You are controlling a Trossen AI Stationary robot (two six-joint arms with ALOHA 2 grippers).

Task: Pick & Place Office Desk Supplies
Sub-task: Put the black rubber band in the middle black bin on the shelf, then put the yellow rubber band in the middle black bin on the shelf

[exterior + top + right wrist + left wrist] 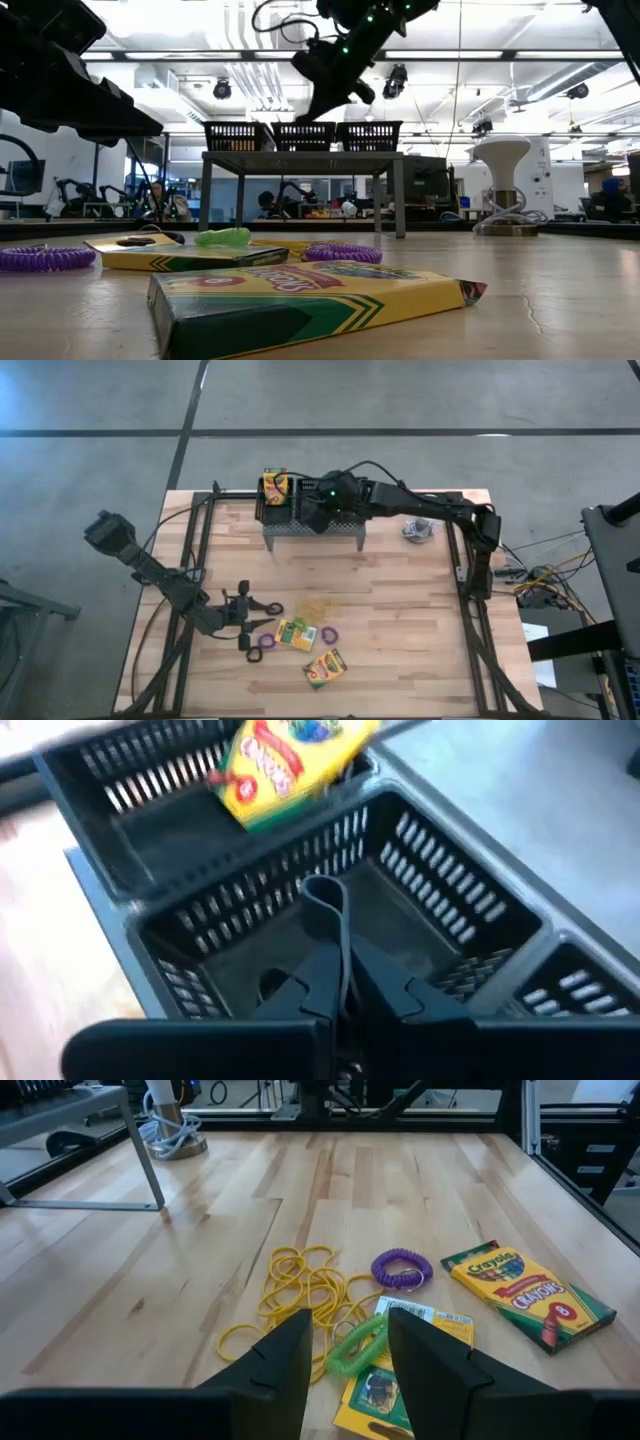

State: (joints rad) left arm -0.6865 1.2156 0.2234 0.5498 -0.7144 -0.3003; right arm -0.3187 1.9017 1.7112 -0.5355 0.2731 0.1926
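Right gripper (340,982) above middle mesh bin (440,920), jaws clamped on black loop (325,905) for the drop; left gripper (347,1342) jaws apart short of green loop (358,1345) on crayon box

Worktop (400,610): pale wood planks, matt, visible grain. Crayon boxes (525,1295): glossy printed card. Purple loop (401,1267): coiled plastic, slightly shiny. Yellow loops (300,1290): thin rubbery bands. Mesh bins (420,910): black slotted plastic. Stand (315,532): grey perforated metal.
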